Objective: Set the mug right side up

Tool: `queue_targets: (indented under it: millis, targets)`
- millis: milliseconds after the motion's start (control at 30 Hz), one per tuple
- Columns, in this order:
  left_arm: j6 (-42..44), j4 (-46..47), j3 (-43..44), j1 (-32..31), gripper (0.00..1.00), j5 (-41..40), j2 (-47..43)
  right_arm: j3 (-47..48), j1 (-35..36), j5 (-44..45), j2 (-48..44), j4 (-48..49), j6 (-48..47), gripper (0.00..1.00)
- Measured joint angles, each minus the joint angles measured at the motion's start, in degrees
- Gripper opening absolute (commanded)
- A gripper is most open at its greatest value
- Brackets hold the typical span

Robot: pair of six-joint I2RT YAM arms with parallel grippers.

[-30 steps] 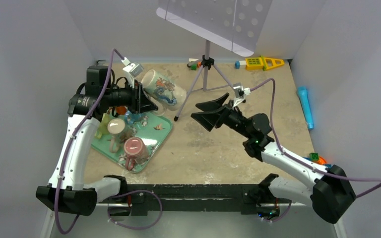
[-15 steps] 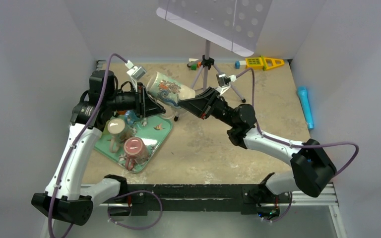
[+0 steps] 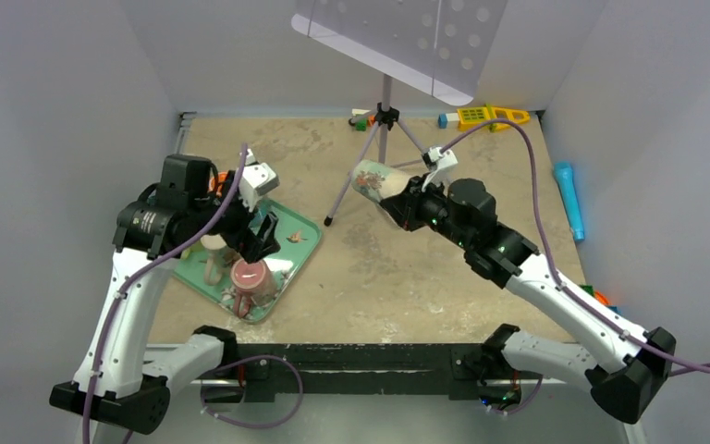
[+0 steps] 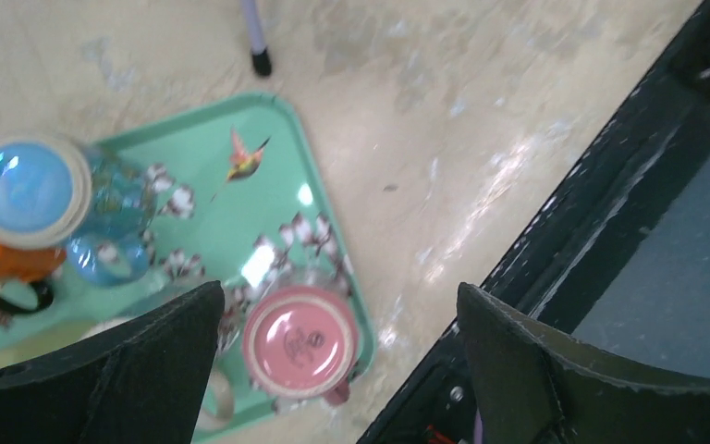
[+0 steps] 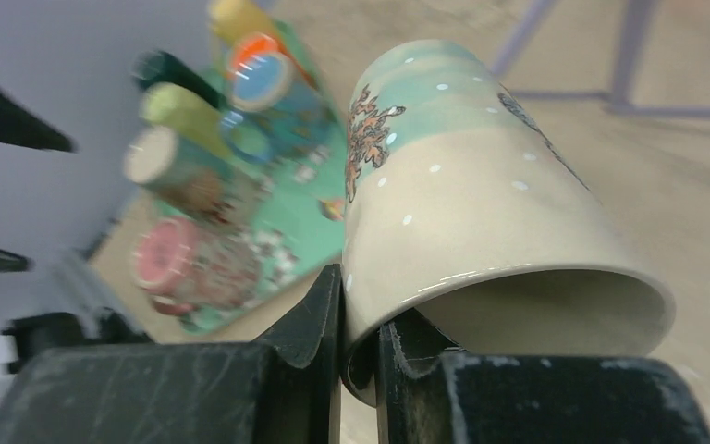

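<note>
Left tool point(image 3: 264, 242) is seen wide open, nothing held, above the green tray point(image 3: 307, 242) at frame left. Mug point(image 3: 373, 178) is held at centre, off the surface point(image 3: 397, 277), lying sideways, rim pinched by the nearly closed right tool point(image 5: 359, 319), base pointed left.

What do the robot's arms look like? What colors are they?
The left arm and right arm are white tubes with chunky black joints and black bases. Each ends in a black claw with two wedge-shaped fingers: the left gripper and the right gripper. A thin purple cable runs along each arm to a small white camera by the wrist.
</note>
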Motion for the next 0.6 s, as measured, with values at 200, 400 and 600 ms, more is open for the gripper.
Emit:
queue_targets:
  millis: [200, 400, 600]
  targets:
    - [6.43, -6.08, -6.54, 0.0, 0.9, -13.86, -0.31, 11.76, -0.09, 10.69, 3.34, -32.28, -9.94, 0.0]
    - [10.45, -7.65, -10.58, 0.79, 0.98, -23.02, -2.1, 15.41, -0.81, 13.0, 11.61, -45.75, -15.28, 0.0]
    - [14.51, -8.17, -11.3, 5.9, 0.99, -26.29, -2.64, 22.56, -1.07, 11.67, 27.15, -53.4, -20.11, 0.0]
